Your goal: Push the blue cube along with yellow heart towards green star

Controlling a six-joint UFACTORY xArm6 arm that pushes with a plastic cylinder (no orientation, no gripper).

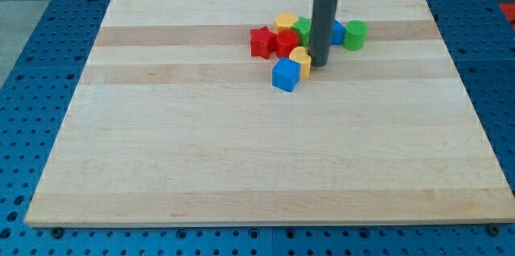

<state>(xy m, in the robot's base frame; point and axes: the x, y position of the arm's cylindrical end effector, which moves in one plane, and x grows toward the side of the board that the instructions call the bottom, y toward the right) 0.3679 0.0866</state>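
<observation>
The blue cube (286,74) lies near the top middle of the wooden board (241,151). The yellow heart (301,60) touches its upper right corner. The green star (303,27) sits just above them, partly hidden behind the rod. My tip (319,64) rests on the board right beside the yellow heart, on its right side, touching or almost touching it. The dark rod rises straight up from there and hides part of the cluster behind it.
A red star-like block (260,41) and a red block (286,43) sit left of the green star. A yellow block (284,22) lies above them. A blue block (337,32) and a green cylinder (356,35) lie right of the rod.
</observation>
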